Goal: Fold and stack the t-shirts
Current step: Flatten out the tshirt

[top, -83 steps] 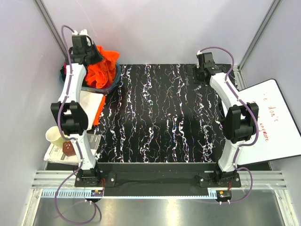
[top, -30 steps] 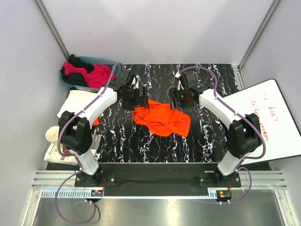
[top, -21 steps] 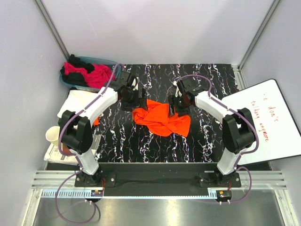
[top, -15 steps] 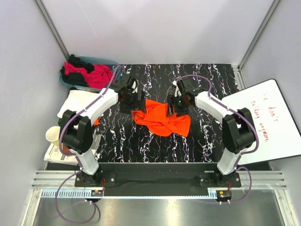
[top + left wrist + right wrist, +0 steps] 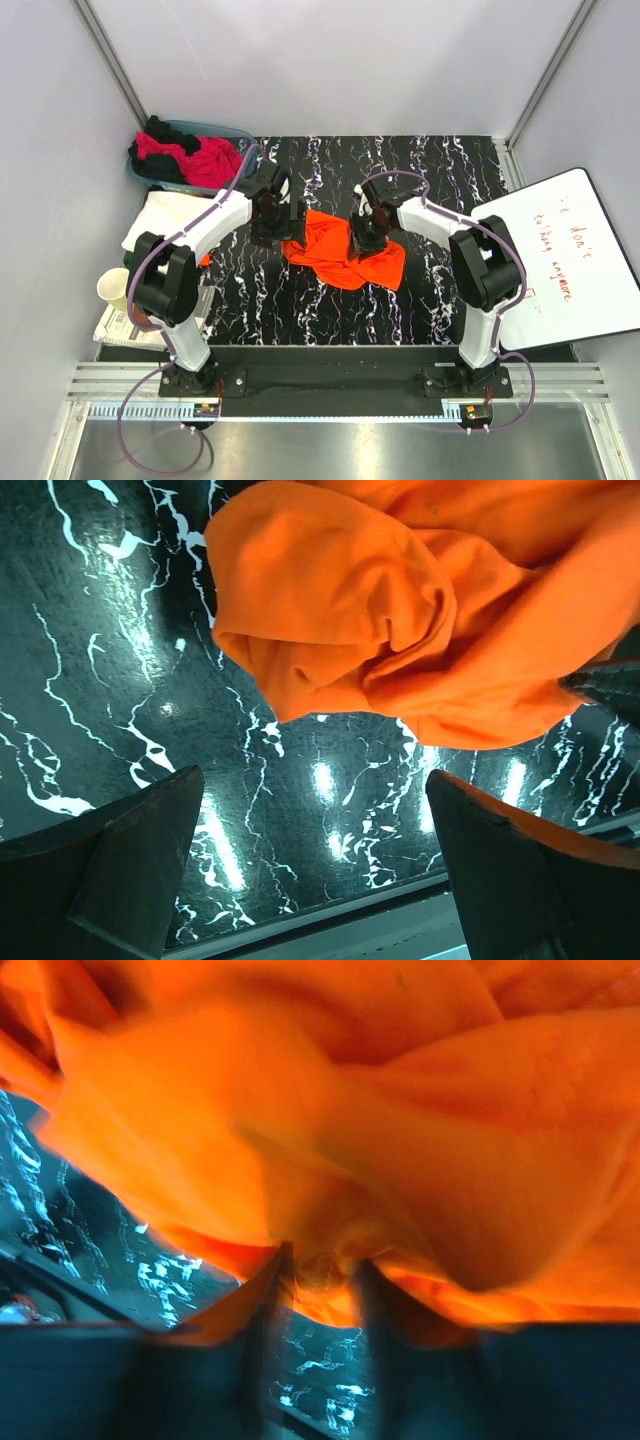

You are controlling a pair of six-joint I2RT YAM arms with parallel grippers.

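A bright orange t-shirt (image 5: 340, 255) lies crumpled in the middle of the black marbled table (image 5: 420, 300). My right gripper (image 5: 362, 238) is down on its upper right part. In the right wrist view its jaws (image 5: 320, 1270) are pinched on a fold of the orange cloth (image 5: 400, 1110). My left gripper (image 5: 275, 225) hovers at the shirt's left edge, open wide with nothing between its fingers (image 5: 140, 840); the orange shirt (image 5: 380, 630) lies just ahead of them. Magenta and black t-shirts (image 5: 195, 155) sit heaped in the teal basket (image 5: 240, 135). A white t-shirt (image 5: 165, 215) lies folded left of the table.
A white board with red writing (image 5: 570, 250) leans at the right edge. A paper cup (image 5: 115, 288) and some papers (image 5: 125, 325) sit at the near left. Grey walls close in the back and sides.
My right gripper has slid left and down onto the orange shirt and closed on a fold of it. The left gripper has opened wide and moved well to the right and down.
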